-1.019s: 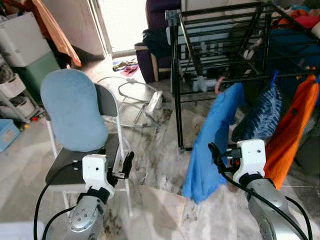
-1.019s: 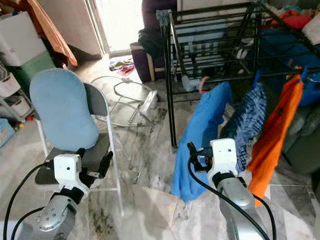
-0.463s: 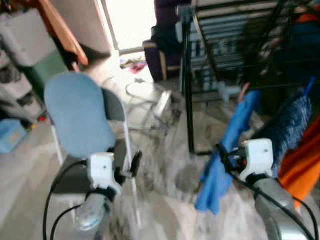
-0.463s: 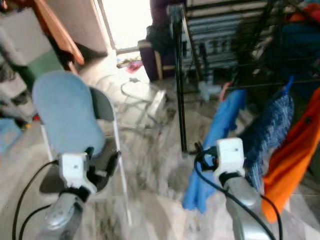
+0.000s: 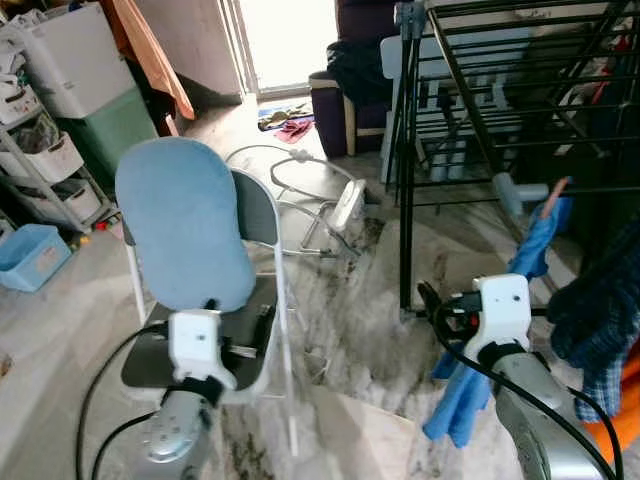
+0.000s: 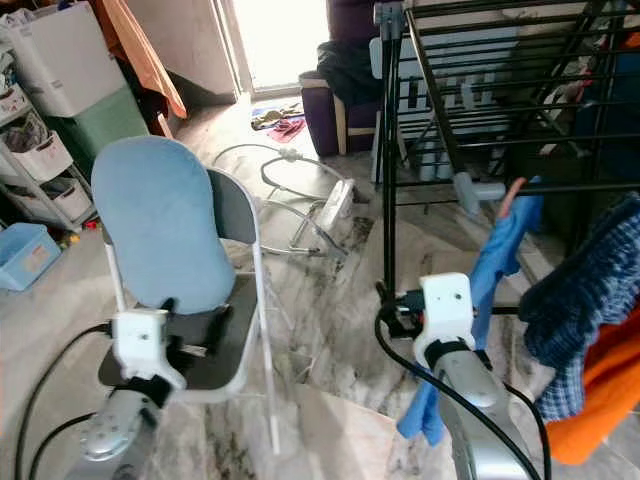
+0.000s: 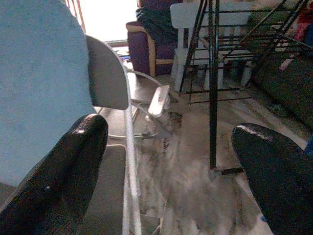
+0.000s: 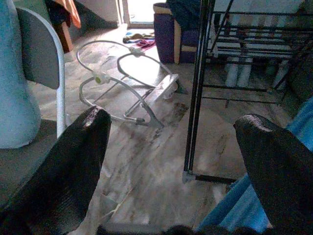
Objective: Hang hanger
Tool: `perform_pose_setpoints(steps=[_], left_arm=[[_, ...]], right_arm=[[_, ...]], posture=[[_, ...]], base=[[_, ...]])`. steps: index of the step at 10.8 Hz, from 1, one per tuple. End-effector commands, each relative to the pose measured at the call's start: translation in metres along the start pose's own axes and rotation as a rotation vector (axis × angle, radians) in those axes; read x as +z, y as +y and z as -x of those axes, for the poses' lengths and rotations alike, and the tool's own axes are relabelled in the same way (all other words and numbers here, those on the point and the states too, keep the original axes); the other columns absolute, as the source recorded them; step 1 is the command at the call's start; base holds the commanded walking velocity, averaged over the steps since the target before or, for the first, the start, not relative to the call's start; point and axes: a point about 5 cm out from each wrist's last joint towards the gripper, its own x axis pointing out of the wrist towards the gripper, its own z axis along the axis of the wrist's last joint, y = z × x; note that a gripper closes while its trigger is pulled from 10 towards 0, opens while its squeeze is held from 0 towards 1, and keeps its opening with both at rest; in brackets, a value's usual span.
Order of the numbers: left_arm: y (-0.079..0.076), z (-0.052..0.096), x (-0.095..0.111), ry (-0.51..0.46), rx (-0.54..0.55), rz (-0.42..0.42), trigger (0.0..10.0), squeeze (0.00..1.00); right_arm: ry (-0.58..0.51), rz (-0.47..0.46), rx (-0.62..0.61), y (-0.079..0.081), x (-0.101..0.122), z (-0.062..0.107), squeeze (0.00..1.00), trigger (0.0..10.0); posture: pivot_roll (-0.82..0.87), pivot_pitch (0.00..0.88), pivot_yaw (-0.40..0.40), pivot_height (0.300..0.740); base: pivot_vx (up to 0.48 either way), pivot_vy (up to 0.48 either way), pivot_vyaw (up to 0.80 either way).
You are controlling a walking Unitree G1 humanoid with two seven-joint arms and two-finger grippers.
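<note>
Robot facing a black metal drying rack (image 5: 480, 90), both grippers empty and spread wide.

No loose hanger can be made out; the rack, where hanging happens, stands at one to two o'clock, its rails running across from left to right. A blue garment (image 5: 500, 320) hangs from its near rail beside the right gripper (image 5: 428, 300), so the right arm is nearer. The left gripper (image 7: 166, 166), fingers apart and holding nothing, hovers at eleven o'clock over a grey folding chair with a blue cushion (image 5: 185, 225). A white wire bouncer frame (image 5: 300, 190) lies at twelve o'clock.
</note>
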Motion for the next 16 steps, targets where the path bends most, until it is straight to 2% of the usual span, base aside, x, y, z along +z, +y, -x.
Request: perform_pose_setpoints(steps=[1,2,4,7,11,13,16], left_arm=[[0.004,0.0,0.001,0.004,0.017,-0.015,10.0,0.0],[0.004,0.0,0.001,0.005,0.019,-0.015,10.0,0.0],[0.003,-0.001,0.001,0.007,0.015,-0.011,10.0,0.0],[0.003,-0.003,0.001,0.008,0.006,-0.016,10.0,0.0],[0.001,-0.003,0.005,-0.019,-0.029,0.015,10.0,0.0],[0.0,0.0,0.004,-0.013,-0.032,0.019,10.0,0.0],[-0.001,-0.001,0.003,-0.006,-0.042,0.018,10.0,0.0]], right_arm=[[0.009,-0.006,-0.011,-0.001,-0.001,0.0,0.0,10.0],[0.008,-0.004,-0.016,-0.001,-0.001,0.0,0.0,10.0],[0.004,0.007,-0.026,-0.003,-0.001,-0.001,0.0,10.0],[0.021,0.015,-0.049,-0.007,-0.001,-0.004,0.0,10.0],[0.001,0.014,-0.12,-0.025,0.008,-0.015,0.0,10.0],[0.013,0.021,-0.125,-0.025,0.004,-0.013,0.0,10.0],[0.017,0.022,-0.131,-0.026,0.002,-0.013,0.0,10.0]], posture=[[-0.18,0.0,0.117,0.74],[-0.18,0.0,0.117,0.74],[-0.19,0.0,0.114,0.74],[-0.19,0.0,0.113,0.74],[-0.19,0.0,0.114,0.74],[-0.19,0.001,0.114,0.74],[-0.19,0.005,0.115,0.74]], base=[[0.0,0.0,-0.8],[0.0,0.0,-0.8],[0.0,0.0,0.0],[0.0,0.0,-0.8],[0.0,0.0,0.0],[0.0,0.0,-0.71],[0.0,0.0,0.0]])
